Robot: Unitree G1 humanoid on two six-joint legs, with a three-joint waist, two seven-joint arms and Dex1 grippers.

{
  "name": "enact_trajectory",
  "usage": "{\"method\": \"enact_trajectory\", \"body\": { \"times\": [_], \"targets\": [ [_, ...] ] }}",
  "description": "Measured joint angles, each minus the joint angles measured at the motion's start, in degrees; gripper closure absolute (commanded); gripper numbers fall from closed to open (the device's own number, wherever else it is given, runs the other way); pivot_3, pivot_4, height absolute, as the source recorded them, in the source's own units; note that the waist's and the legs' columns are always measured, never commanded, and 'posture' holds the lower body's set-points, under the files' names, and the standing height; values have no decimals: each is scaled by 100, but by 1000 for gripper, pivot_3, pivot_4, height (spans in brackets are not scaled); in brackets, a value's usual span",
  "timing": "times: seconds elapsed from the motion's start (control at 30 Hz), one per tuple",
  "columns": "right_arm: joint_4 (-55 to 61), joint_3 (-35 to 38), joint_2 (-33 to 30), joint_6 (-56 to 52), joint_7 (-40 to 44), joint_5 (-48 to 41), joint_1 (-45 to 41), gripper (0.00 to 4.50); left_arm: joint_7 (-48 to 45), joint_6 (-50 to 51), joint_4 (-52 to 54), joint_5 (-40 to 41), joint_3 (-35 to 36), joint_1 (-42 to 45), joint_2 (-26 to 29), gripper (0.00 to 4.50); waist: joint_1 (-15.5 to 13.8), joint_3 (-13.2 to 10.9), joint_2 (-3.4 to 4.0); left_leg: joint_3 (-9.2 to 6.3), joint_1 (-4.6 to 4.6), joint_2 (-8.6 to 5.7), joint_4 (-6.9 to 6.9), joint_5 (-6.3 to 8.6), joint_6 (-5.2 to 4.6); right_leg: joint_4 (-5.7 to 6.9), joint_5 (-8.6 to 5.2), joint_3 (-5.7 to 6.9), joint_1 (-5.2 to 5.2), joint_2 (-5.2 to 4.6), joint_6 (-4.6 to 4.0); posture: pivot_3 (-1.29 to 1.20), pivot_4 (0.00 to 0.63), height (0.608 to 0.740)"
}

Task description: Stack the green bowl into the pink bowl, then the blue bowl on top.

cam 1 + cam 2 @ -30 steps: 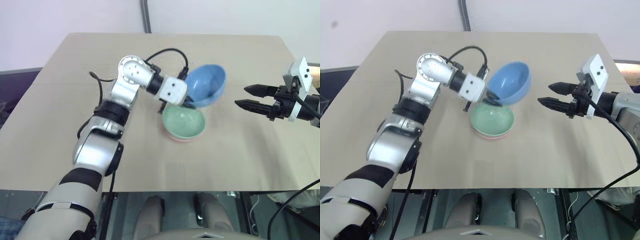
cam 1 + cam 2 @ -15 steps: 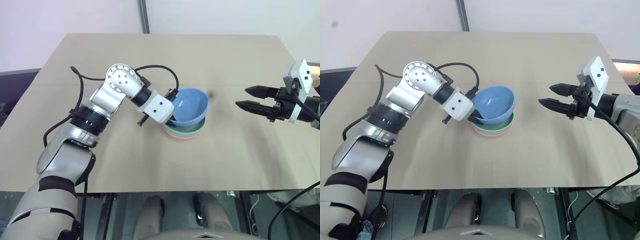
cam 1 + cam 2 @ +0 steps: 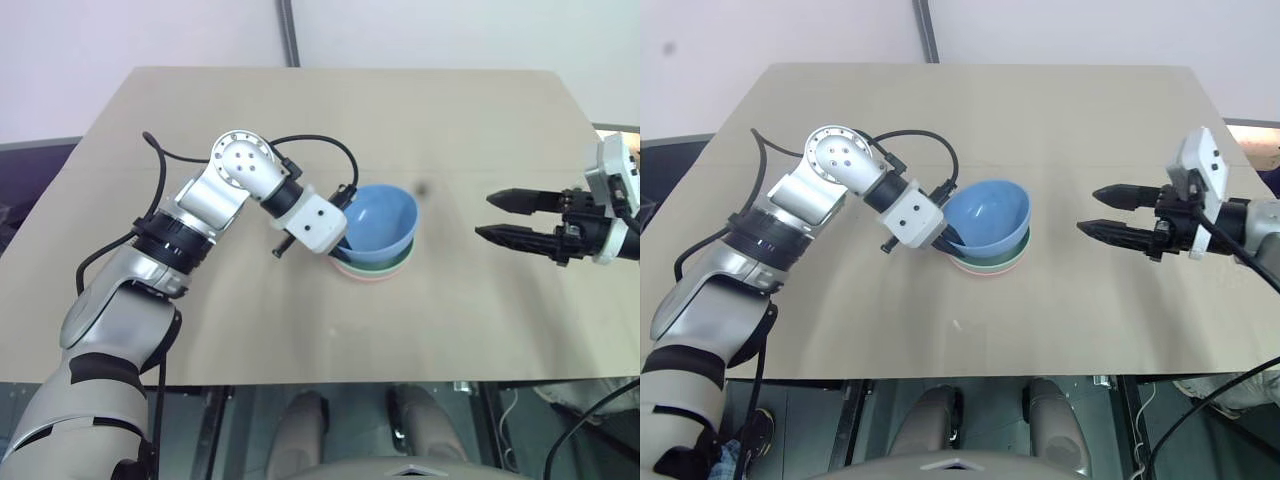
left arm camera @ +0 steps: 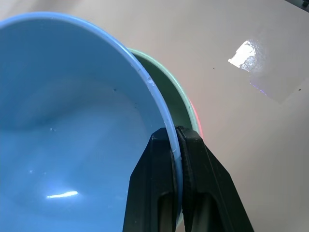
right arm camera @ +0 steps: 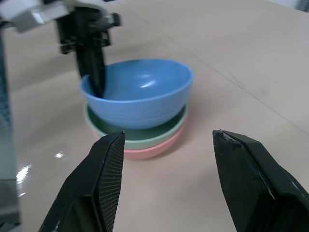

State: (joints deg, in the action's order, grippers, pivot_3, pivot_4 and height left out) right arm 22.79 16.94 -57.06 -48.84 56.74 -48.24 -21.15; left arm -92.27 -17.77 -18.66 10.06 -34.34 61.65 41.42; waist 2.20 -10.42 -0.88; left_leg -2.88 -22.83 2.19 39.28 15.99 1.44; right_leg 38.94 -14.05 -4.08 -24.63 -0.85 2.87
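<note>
**Blue bowl on stack, left gripper pinching rim**

Left arm reaching in from the robot's left, elbow bent, forearm angled across the tan table (image 3: 480,130) toward centre, wrist tipped downward and to the right. Left gripper (image 4: 175,145) clamped tight on the near-left rim of the blue bowl (image 3: 378,217), one finger inside the bowl, one outside, rim sandwiched between them. Black cable looping over the wrist.

Blue bowl sitting in the green bowl (image 5: 145,131), slightly tilted, rim on the gripper side raised. Green bowl nested in the pink bowl (image 5: 154,149); only thin green and pink rims visible beneath the blue. Stack near table centre.

Right arm held off at the robot's right, over the table's right edge, well apart from the stack. Right gripper (image 3: 512,218) pointing roughly level toward the bowls, fingers spread wide, nothing between them. Wrist view looking straight at the stack through the gap between the fingers (image 5: 104,181).
</note>
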Motion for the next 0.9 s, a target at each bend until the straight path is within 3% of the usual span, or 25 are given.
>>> {"method": "enact_trajectory", "body": {
  "times": [0.07, 0.1, 0.17, 0.23, 0.3, 0.33, 0.37, 0.7, 0.9],
  "targets": [
    [0, 6, -21, 8, 35, -16, 0, 1286, 0, 0, 2, 7, -1, 0, 0, 4464, 2, 0, 0, 0, 1, 0, 0, 0, 0, 0, 0, 0, 0, 0, 0, 0, 150, 740],
    [0, 6, -21, 9, 43, -23, 2, 1286, 0, 1, 6, 15, -2, 0, 1, 3779, 1, 0, 0, 0, 1, 0, 0, 0, 0, 0, 0, 0, 0, 0, 0, 0, 150, 740],
    [0, 6, -46, 9, 66, -46, 4, 1286, 0, 1, 19, 25, -1, 0, 1, 3134, -1, 0, 0, 0, 1, 0, 0, 0, 0, 0, 0, 0, 0, 0, 0, 0, 150, 740],
    [0, 6, -64, 9, 70, -72, 4, 1286, 0, 6, 19, 22, 5, -1, -4, 2133, -2, 0, 0, 0, 0, 0, 0, 0, 0, -1, 0, 0, 1, 0, 0, 0, 150, 740],
    [0, 6, -64, 9, 68, -79, 5, 1286, 0, 18, 19, 18, 10, -2, -21, 1520, -3, 0, 0, 0, 0, 0, 0, 0, 0, -1, 0, 0, 1, 0, 0, 0, 150, 740],
    [0, 6, -64, 11, 64, -85, 5, 1286, 0, 40, 19, 12, 16, -2, -62, 903, -5, 0, 0, 0, 0, 0, 0, 0, 0, 0, 0, 0, 1, 0, 0, 0, 150, 740],
    [0, 6, -64, 12, 61, -88, 5, 1286, 0, 59, 19, 8, 19, -2, -86, 765, -6, 0, 0, 0, 0, 0, 0, 0, 0, 0, 0, 0, 1, 0, 0, 0, 150, 740],
    [0, 4, -75, 13, 28, -129, 4, 1286, -1, 615, -79, 159, 582, 176, -143, 765, -4, 0, 0, 0, 0, 0, 0, 0, 0, -1, 0, 0, 0, 0, 1, 0, 150, 740],
    [-18, -27, -97, 13, 43, -129, -13, 1286, 0, 1413, -112, 571, 1126, 352, 145, 765, 22, -1, 0, 0, 1, 1, 0, 0, 0, 0, -1, 0, -1, 1, 1, 0, 150, 740]
  ]
}}
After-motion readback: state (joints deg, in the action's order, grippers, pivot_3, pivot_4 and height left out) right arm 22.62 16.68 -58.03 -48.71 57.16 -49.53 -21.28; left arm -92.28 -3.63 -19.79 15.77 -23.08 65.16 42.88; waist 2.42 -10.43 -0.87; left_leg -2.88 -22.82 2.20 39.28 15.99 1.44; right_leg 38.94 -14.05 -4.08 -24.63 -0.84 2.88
